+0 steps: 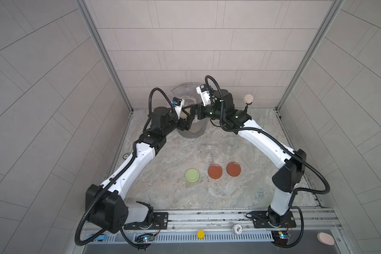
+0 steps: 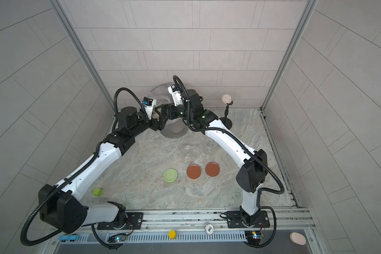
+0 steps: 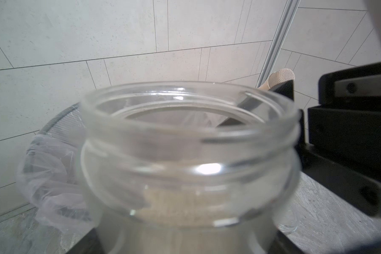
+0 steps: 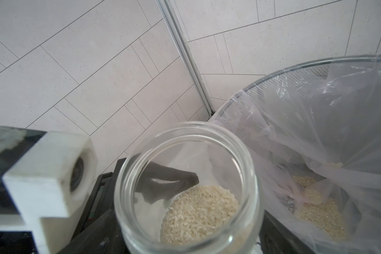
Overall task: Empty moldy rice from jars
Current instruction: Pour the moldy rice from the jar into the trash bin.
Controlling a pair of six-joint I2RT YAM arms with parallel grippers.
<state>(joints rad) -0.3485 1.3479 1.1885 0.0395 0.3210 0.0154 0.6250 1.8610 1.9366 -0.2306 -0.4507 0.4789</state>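
Two empty jars (image 1: pixel 208 151) stand open on the worktop (image 1: pixel 163 187), near each other, behind three lids (image 1: pixel 215 172) lying flat in a row, one pale green and two rust-red. The third jar (image 3: pixel 189 158), lidless and roughly upright, is held in the air just beside the mesh bin (image 4: pixel 312 114) with its clear liner. Moldy rice (image 4: pixel 199 214) covers part of this jar's bottom, and more grains lie in the liner. The left gripper (image 1: pixel 188 122) pinches the jar low on its body. The right gripper (image 1: pixel 191 109) stands spread at the jar's neck, with one finger passing behind the glass; whether it touches cannot be told. Step in hand, as judged: emptying the last full jar, with the pour not yet begun. The next move calls for bringing the mouth over the bin's rim and tipping it well downward so the grains slide into the liner. For that, the spread gripper must either close to steady the jar or keep clear of the swing.
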